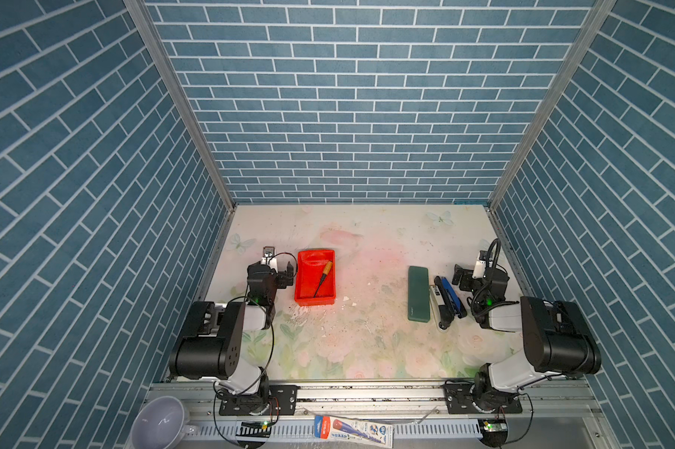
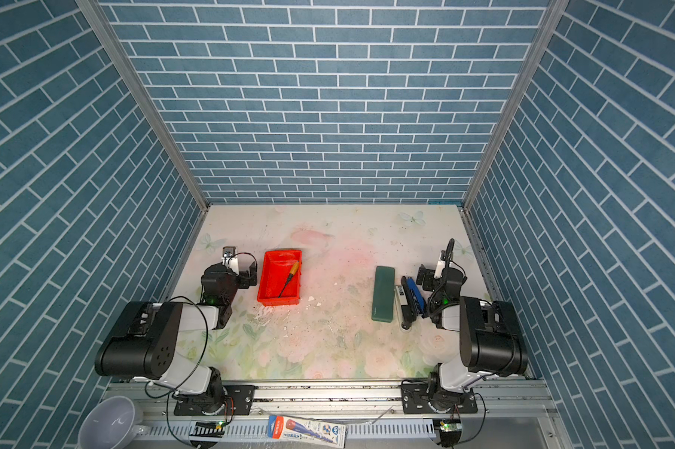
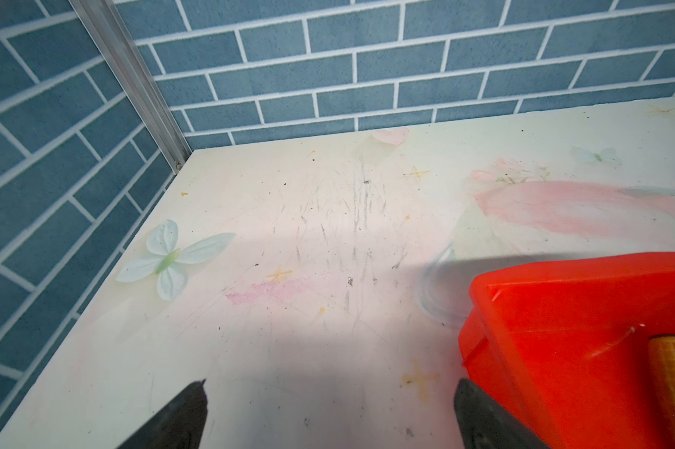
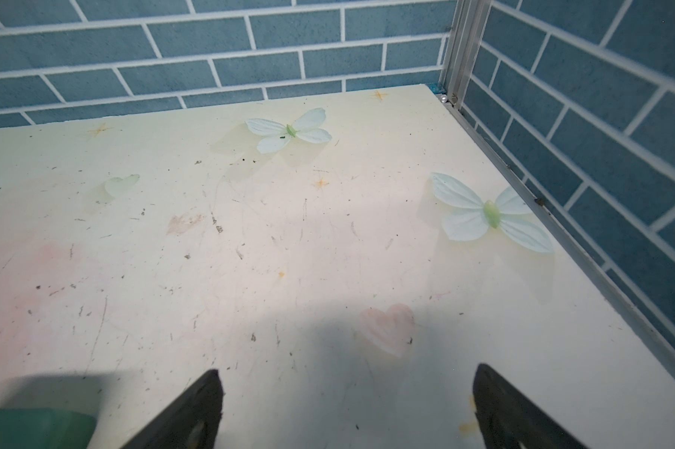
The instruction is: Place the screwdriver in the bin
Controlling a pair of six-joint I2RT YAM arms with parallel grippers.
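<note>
Blue brick-patterned walls enclose my floral tabletop [image 1: 367, 342]. My left arm is folded back, its left gripper [image 3: 330, 412] spread wide and empty just beside the red bin [image 1: 303, 287], low over the table. The screwdriver [image 1: 322, 278] lies diagonally inside the bin, orange handle toward the back wall. My right arm is likewise folded, its right gripper [image 4: 347, 404] parted and holding nothing, near a green case [image 1: 418, 294] and a blue-and-black tool [image 1: 446, 301].
</note>
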